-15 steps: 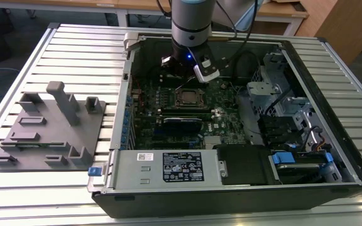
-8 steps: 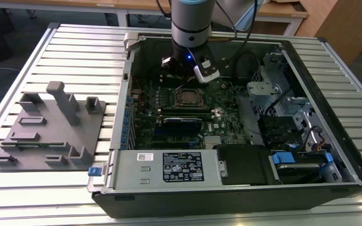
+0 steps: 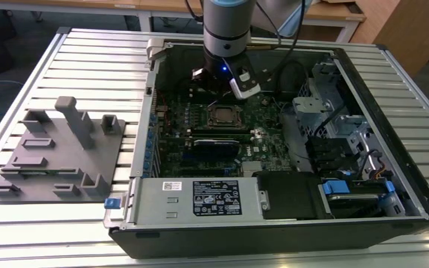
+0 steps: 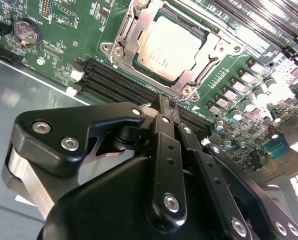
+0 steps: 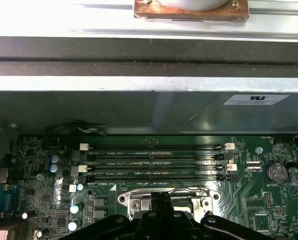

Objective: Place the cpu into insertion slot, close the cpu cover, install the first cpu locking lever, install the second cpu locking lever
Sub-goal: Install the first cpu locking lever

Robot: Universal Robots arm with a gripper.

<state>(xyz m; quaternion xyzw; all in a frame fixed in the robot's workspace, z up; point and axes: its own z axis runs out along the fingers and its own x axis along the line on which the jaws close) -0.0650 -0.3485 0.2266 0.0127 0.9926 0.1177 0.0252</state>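
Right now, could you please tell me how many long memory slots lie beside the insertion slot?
4 memory slots, lying parallel between the insertion slot and the case wall in the first wrist view; none appears hidden.

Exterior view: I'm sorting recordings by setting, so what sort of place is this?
Probably a robotics lab or workshop: an open computer case lies on a slatted metal table, a grey fixture block beside it, wooden desks behind, a robot arm reaching in.
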